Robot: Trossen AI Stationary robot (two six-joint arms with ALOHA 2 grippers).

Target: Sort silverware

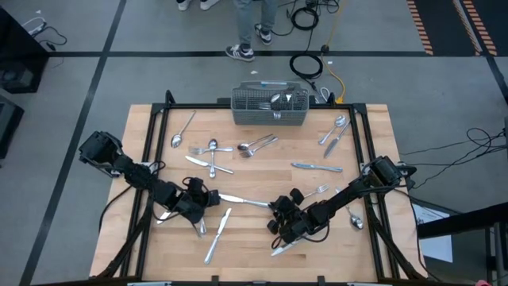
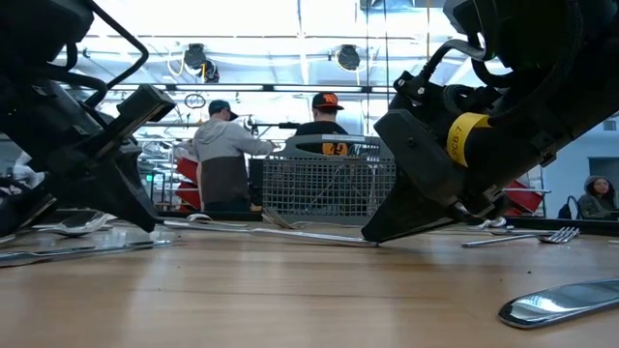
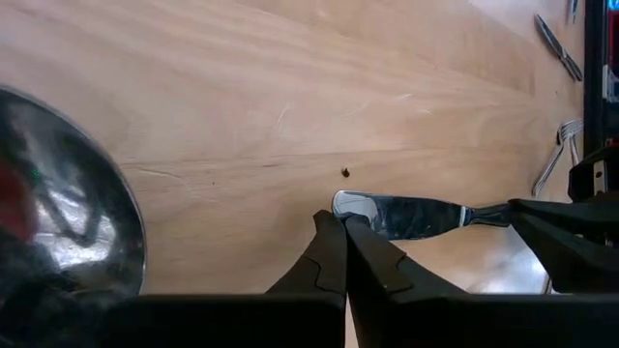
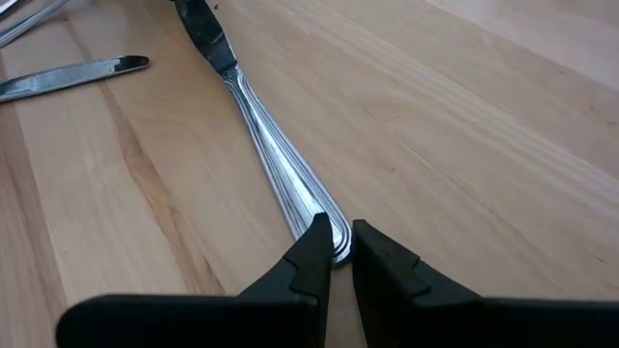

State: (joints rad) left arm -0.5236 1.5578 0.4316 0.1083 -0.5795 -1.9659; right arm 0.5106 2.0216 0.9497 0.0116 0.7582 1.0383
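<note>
- Pinched together with nothing between its fingers: left end effector [image 3: 344,217], tips touching the rounded blade tip of a table knife [image 4: 274,157] lying flat on the counter [image 1: 262,258].
- At the knife's other end: right end effector [image 4: 340,234], narrowed to a slim gap around the butt of the handle, apparently gripping it.
- Judged best for the lift: keep the right grip square on the handle, raise slowly, reopen the left and re-seat it across the blade, since polished steel on thin edges probably slips or pivots.
- Slender, mirror-bright, with a ribbed border along the handle and a smooth flat blade.
- Pale, fine-grained wood underneath, smooth enough to let cutlery slide.
- Glossy spoon bowl [image 3: 68,217] just beside the left fingers; the rest of the silverware [image 1: 254,147] scattered across the counter, a few pieces standing in the grey wire-mesh basket [image 1: 248,114] at the far edge.
</note>
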